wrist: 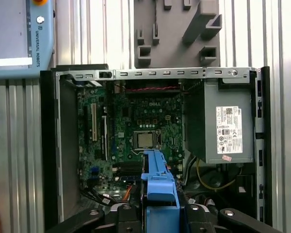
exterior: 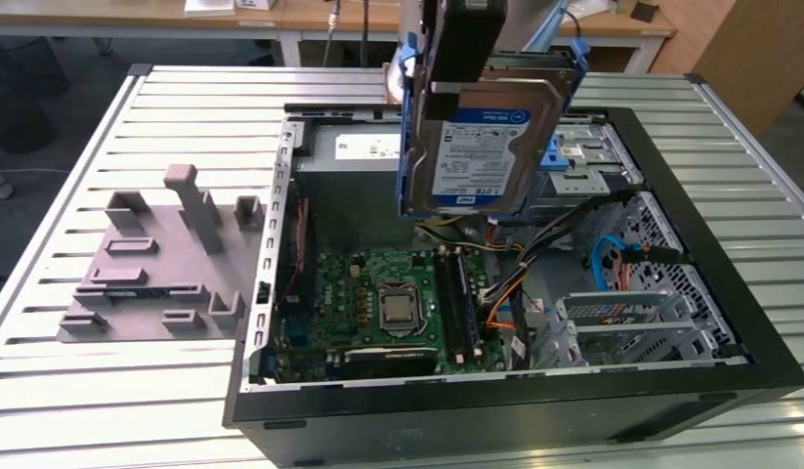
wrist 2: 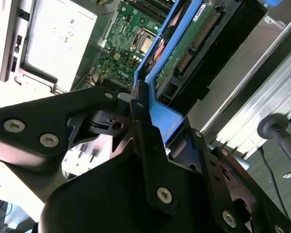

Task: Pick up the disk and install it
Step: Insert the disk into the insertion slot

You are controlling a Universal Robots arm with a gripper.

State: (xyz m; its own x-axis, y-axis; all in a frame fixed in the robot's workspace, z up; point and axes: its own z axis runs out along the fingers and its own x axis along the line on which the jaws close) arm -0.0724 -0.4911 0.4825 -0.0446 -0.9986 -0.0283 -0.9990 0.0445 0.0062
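Silver disk (exterior: pixel 486 147) in claw (wrist: pixel 160 208), over PC case (exterior: pixel 506 405) w/ cables (exterior: pixel 597 256).

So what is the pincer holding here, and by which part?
The pincer holds the disk by the top end of its blue carrier, above the open computer case.

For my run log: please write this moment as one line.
gripper: shut on disk | disk: upright, held above open case | install: not yet done
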